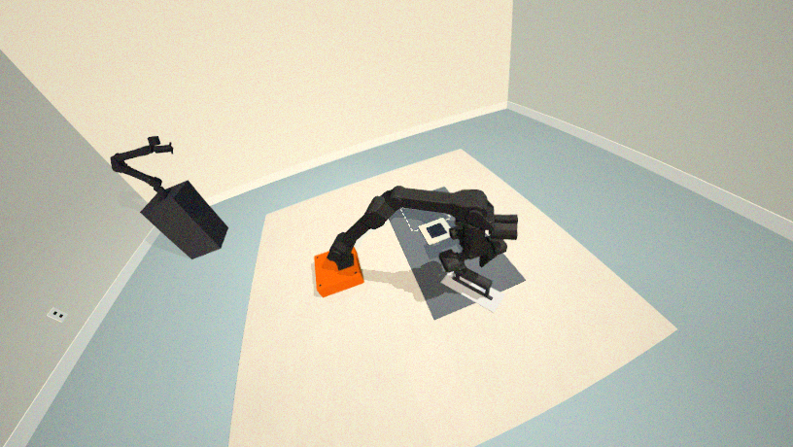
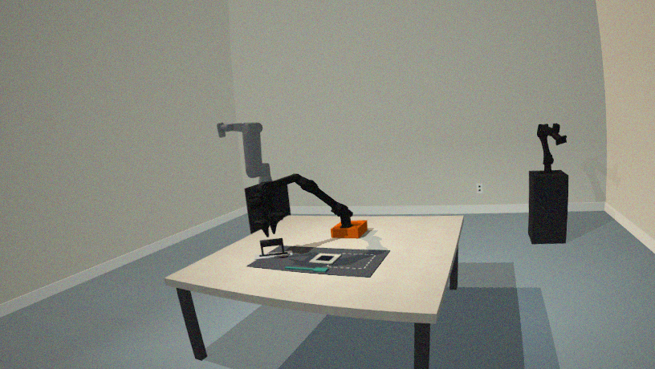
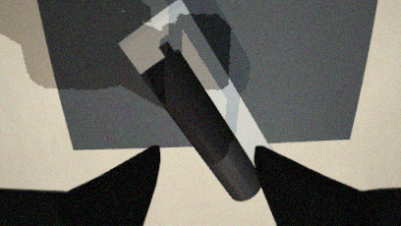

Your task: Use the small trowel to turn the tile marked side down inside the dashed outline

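Note:
The trowel, a pale flat plate with a raised black handle (image 1: 472,285) (image 2: 272,241) (image 3: 201,105), lies across the near edge of the dark grey mat (image 1: 435,307) (image 2: 357,273) (image 3: 305,74). My gripper (image 1: 471,260) (image 2: 270,234) (image 3: 207,152) is part-way open and empty above the trowel. In the wrist view the handle runs diagonally, with its near end by the right fingertip. The tile (image 1: 436,230) (image 2: 326,258) is white with a dark square facing up, flat on the mat at one end of the dashed outline (image 1: 406,220). The arm hides part of the outline in the top view.
A thin teal tool (image 2: 321,269) lies on the mat beside the tile. My orange base (image 1: 338,280) (image 2: 348,229) stands on the table (image 1: 355,344) (image 2: 293,289). Another black arm stands on a dark pedestal (image 1: 191,227) (image 2: 547,210) away from the table. A grey arm (image 2: 251,148) shows behind mine.

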